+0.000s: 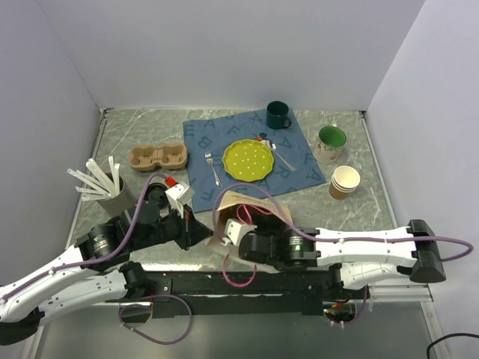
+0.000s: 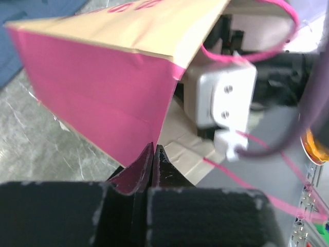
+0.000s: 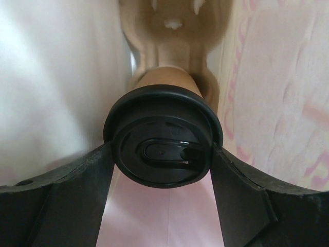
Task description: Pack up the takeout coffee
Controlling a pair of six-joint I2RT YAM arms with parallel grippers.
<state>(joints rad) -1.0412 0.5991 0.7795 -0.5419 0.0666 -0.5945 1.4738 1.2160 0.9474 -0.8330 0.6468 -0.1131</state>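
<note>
My right claw point(image 3: 161, 159) holds the small brown kraft paper coffee cup point(image 3: 165, 81) by the rim of its round black plastic lid point(image 3: 163, 126), inside the pink-lined paper bag point(image 3: 272, 92); I judge it light, crushable and slippery there, wanting gentle pressure.

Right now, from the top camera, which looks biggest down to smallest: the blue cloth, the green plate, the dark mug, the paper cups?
1. Blue cloth
2. Green plate
3. Dark mug and paper cups: they look about alike, so I won't rank them.
</note>
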